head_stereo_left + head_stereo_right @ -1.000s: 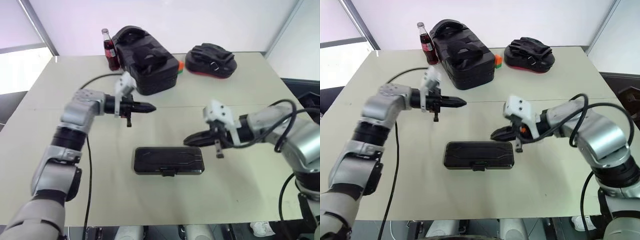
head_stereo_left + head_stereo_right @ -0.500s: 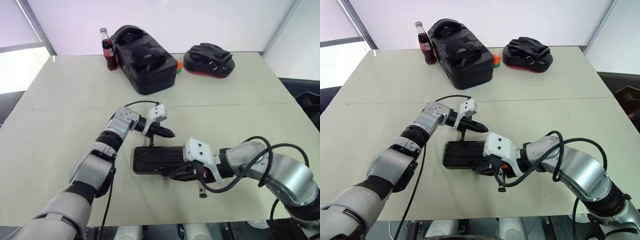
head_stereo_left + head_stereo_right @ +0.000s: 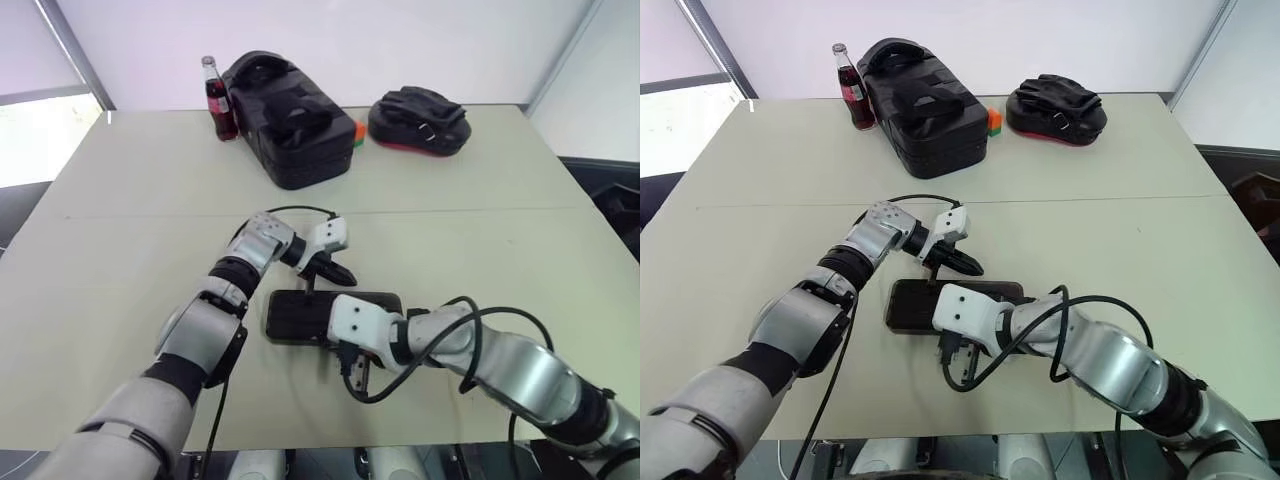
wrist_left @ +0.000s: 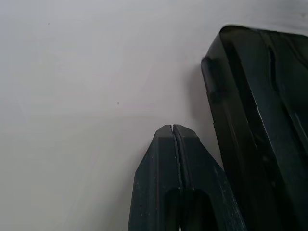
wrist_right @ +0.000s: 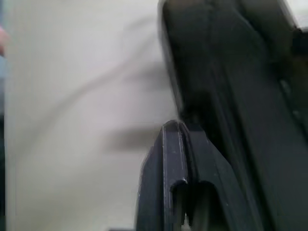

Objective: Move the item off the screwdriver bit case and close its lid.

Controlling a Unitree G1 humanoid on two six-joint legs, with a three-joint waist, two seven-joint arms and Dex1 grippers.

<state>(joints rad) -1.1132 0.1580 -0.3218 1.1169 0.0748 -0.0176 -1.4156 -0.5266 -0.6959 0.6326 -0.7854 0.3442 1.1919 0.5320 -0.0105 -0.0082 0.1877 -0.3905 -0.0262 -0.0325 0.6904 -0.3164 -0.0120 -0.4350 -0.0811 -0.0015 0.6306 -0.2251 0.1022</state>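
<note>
While the closed screwdriver bit case (image 3: 300, 314) lies flat mid-front on the beige table (image 3: 480, 180), left gripper (image 3: 340, 273) sits at its far edge and right gripper (image 5: 178, 139) at its near edge — both pinched shut, empty — with black bag (image 3: 295, 120), bottle (image 3: 218, 98) and gloves (image 3: 420, 120) near the back wall.

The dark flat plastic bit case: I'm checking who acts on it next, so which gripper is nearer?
Too close to call. The left gripper, shut, sits at the dark flat plastic bit case's far edge; the right gripper, shut, sits against its near edge.
</note>
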